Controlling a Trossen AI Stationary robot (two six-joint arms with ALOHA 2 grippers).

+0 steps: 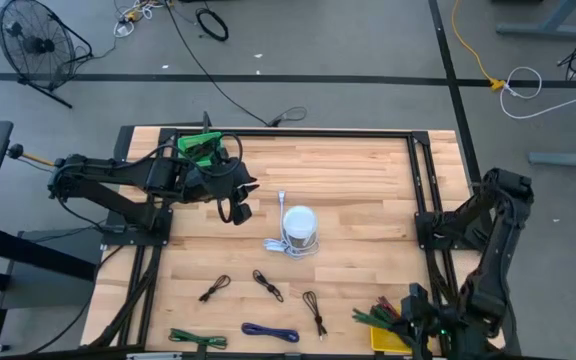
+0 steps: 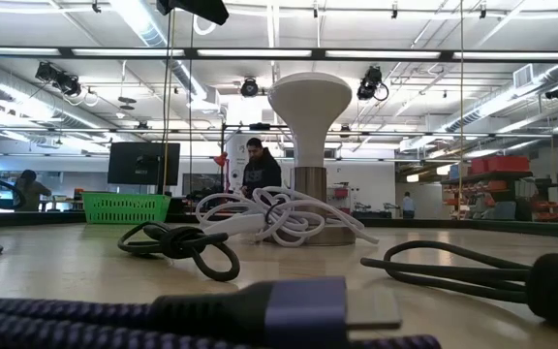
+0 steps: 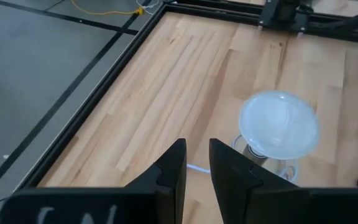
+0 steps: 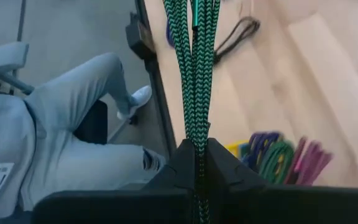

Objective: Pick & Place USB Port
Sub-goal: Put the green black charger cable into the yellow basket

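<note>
right wrist view: right gripper (image 4: pixel 196 163) clamped around green braided cable (image 4: pixel 194 68)

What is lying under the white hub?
A coiled white cable lies at the base of the hub on the table. The hub's wide top hides whatever is directly beneath.

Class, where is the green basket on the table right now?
In the high view, the green basket sits at the table's far left corner, just behind the left gripper. In the low view it shows far off, left of the white lamp.
</note>
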